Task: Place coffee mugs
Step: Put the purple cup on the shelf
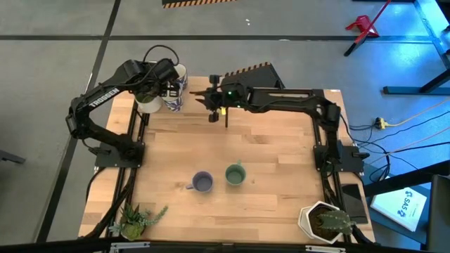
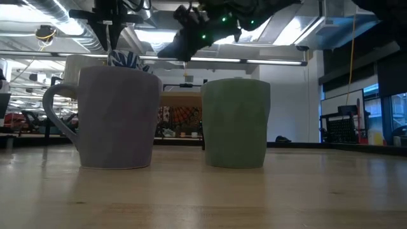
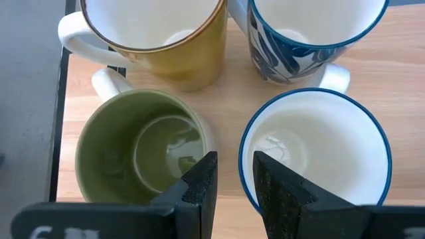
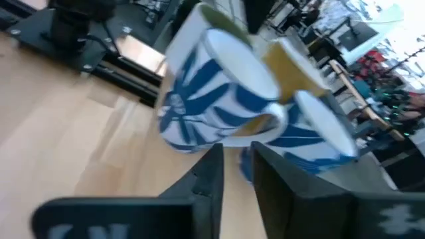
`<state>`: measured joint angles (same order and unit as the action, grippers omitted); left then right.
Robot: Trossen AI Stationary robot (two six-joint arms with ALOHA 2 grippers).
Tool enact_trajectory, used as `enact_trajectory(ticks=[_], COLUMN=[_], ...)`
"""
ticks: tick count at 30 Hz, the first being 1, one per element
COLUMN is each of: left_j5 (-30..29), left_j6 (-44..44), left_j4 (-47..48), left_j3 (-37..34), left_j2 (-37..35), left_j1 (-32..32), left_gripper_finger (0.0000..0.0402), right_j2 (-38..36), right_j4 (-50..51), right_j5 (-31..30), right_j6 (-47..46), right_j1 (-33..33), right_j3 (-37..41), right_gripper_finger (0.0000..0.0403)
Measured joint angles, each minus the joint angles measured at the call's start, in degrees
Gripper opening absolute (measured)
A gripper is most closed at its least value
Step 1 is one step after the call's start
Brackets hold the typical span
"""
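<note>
**Operator:** High view has my left arm folded back over the far-left corner of the bench [image 1: 267,161], its claw [image 1: 163,90] pointing down over a tight cluster of mugs there. My right arm stretches flat along the far edge, elbow at the right post, with its claw [image 1: 211,105] reaching toward that same cluster.

**Observer:** What are the claws doing?

**Operator:** Left claw [image 3: 234,179]: fingers a narrow gap apart, hanging above the seam between the olive green mug [image 3: 143,147] and a white mug with a blue rim [image 3: 317,149]. It grips nothing. Behind those sit the yellow mug [image 3: 159,40] and a blue-patterned mug [image 3: 305,40], all four nearly touching.

**Observer:** And the right?

**Operator:** Right claw [image 4: 234,174]: fingers close together with a thin slot between them, tips just below the handle of the blue-patterned mug [image 4: 212,99]. They do not touch it.

**Observer:** Other mugs?

**Operator:** Purple-blue mug [image 1: 202,183] and sage green mug [image 1: 235,174] stand upright side by side, apart, mid-bench toward the near edge. Two potted plants sit on the near corners, left plant [image 1: 133,221] and right plant [image 1: 327,221].
</note>
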<state>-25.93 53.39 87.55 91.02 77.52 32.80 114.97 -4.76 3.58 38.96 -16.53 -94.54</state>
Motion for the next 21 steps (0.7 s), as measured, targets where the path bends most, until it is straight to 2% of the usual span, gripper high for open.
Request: enact_trajectory(ticks=[8,16,21], left_j5=[0.1,4.3,13.7], left_j6=[-1.8,-3.4,-9.3], left_j4=[0.3,-1.0,-7.0], left_j3=[0.0,2.4,3.6], left_j2=[-0.3,-5.8,-10.4], left_j1=[0.0,-1.5,-6.3], left_gripper_finger=[0.0091,0.0091,0.0091], right_j2=[2.4,-3.8,-10.0], right_j4=[-0.1,5.6,18.8], right_j5=[0.0,2.4,5.0], right_j6=[-0.6,0.8,1.7], right_j1=[0.0,0.0,0.1], right_j3=[0.0,-0.1,0.0], right_gripper_finger=[0.0003,0.0016,0.0017])
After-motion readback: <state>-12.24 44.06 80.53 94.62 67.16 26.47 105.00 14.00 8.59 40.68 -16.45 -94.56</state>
